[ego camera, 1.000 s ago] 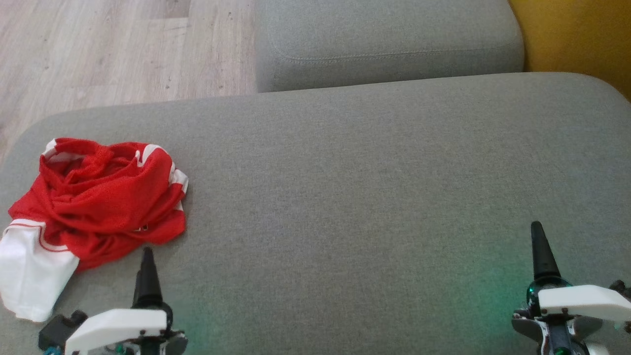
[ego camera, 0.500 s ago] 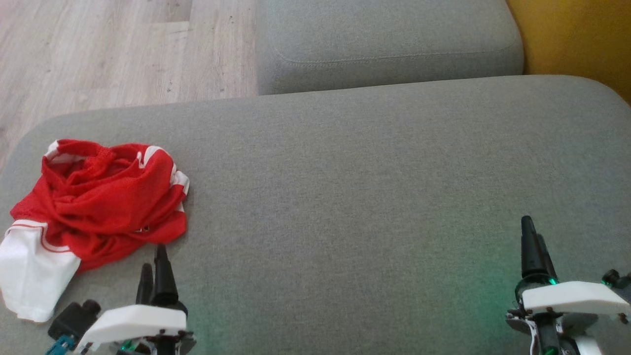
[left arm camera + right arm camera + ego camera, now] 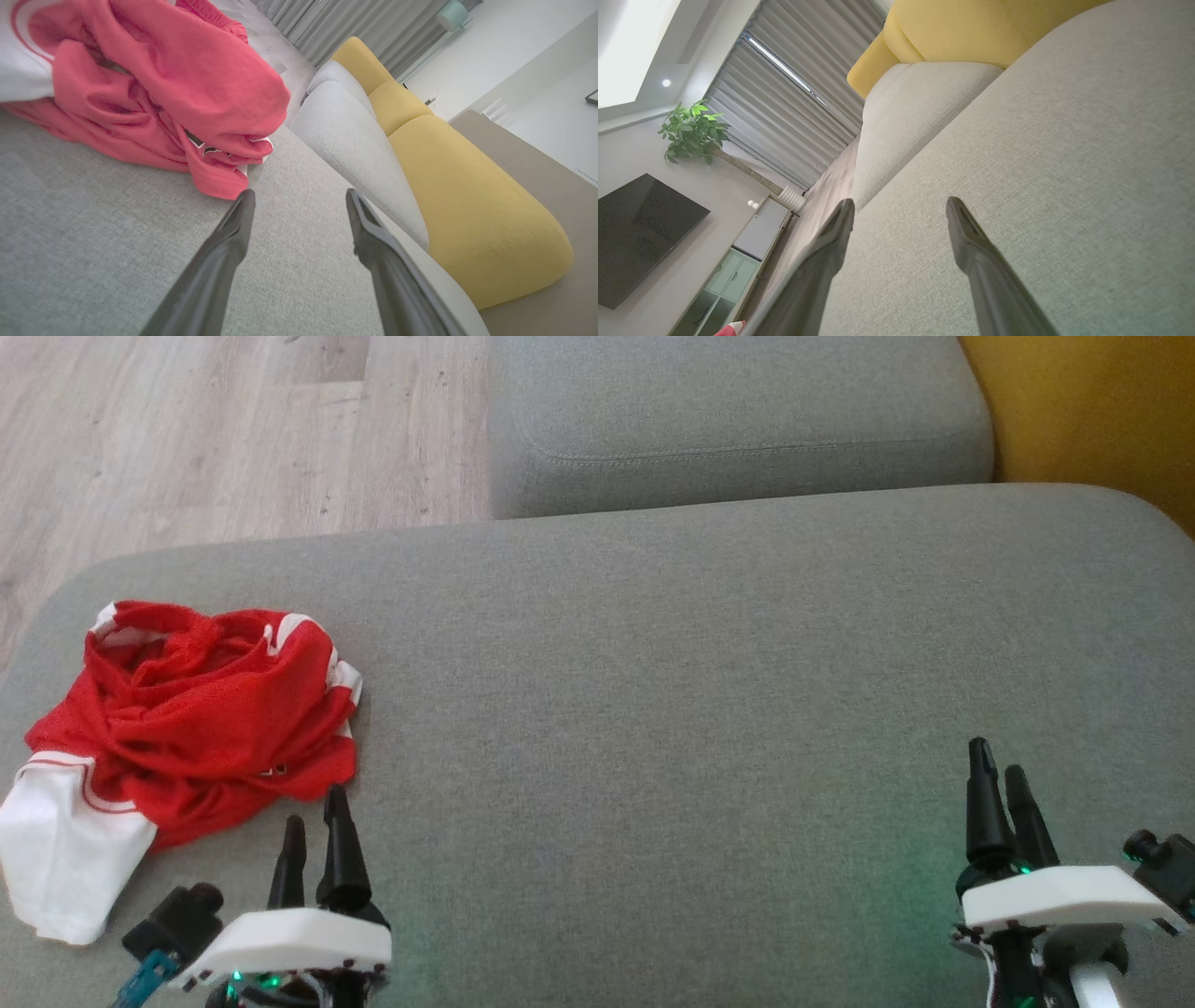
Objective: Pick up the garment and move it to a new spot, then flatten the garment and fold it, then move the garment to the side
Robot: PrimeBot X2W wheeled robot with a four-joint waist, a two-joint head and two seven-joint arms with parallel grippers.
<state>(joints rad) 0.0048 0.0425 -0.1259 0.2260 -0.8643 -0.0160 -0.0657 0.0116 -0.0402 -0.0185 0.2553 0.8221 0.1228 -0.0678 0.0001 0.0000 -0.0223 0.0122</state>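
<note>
Garment — red mesh, white trim — lies crumpled on sofa; left gripper and right gripper both spread wide, empty.

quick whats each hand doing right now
left hand: open, empty, tips right by the red garment
right hand: open, empty, over the grey cushion

Soft, even light over the grey cushion, barely any shadows, faint green glow patches at its near edge. Wrist views warp heavily; garment looks kinda blurry.
</note>
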